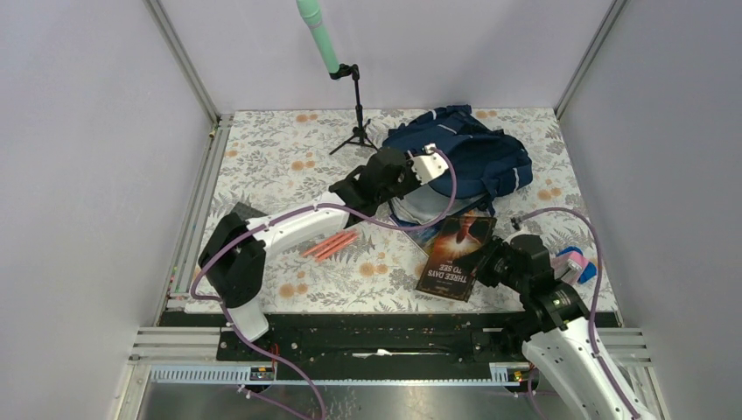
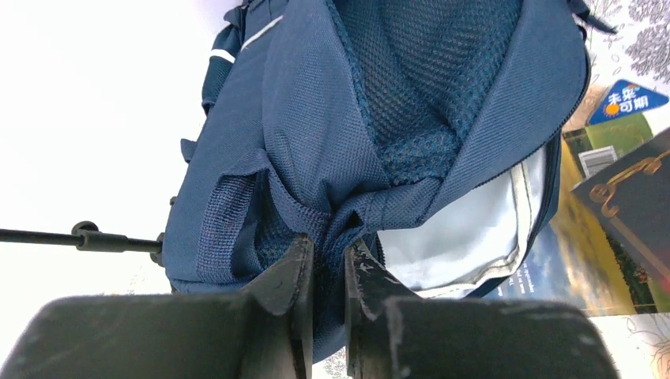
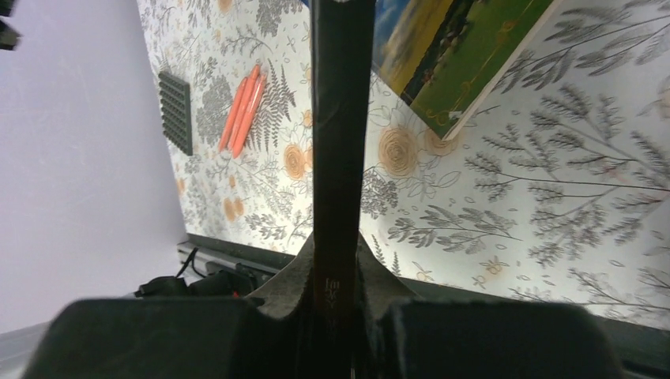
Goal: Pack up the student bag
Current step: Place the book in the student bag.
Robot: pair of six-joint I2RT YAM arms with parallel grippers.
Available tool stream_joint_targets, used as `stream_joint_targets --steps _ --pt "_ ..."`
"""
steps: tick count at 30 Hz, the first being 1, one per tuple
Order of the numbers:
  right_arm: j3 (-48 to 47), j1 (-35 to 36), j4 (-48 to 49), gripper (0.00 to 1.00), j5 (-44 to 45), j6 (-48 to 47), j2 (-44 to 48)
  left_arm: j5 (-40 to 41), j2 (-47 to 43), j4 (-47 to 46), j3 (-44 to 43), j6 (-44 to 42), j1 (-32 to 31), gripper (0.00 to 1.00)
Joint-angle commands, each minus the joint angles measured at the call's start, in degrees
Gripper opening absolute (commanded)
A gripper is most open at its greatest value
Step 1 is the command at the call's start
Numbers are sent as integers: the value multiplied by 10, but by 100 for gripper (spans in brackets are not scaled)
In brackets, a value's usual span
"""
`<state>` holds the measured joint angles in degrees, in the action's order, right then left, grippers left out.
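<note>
the student bag lies far back on the table, mouth toward the arms. the left gripper pinches its opening rim: lift that high, so the right gripper, clamped on the dark book, can slide it in cleanly.

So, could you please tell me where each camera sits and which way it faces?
Top external: above and behind, looking down on the table; both arms show.
Left wrist: faces the student bag; left gripper pinches its fabric.
Right wrist: looks along the dark book in the right gripper.
Shared: orange pens, top and right wrist.
</note>
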<state>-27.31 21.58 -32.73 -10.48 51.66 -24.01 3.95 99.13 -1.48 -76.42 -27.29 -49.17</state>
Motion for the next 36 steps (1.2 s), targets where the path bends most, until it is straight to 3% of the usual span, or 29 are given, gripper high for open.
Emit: stream_joint_targets --steps 1,8,20,25,31,36 --pt "31 -1 157 0 -63 81 -21 -19 -41 -22 -66 34 -8 0" --pt "56 11 360 0 -48 145 -98 -35 -40 -13 -85 38 -10 0" --pt "65 68 705 0 160 187 -343 -68 -45 -8 -93 55 -10 0" --pt "74 69 729 0 291 217 -419 -67 -43 -2 -95 54 -9 0" --pt "52 69 698 0 320 229 -480 -66 -40 5 -101 56 -10 0" --pt "46 69 707 0 417 219 -507 -69 -40 3 -102 61 -10 0"
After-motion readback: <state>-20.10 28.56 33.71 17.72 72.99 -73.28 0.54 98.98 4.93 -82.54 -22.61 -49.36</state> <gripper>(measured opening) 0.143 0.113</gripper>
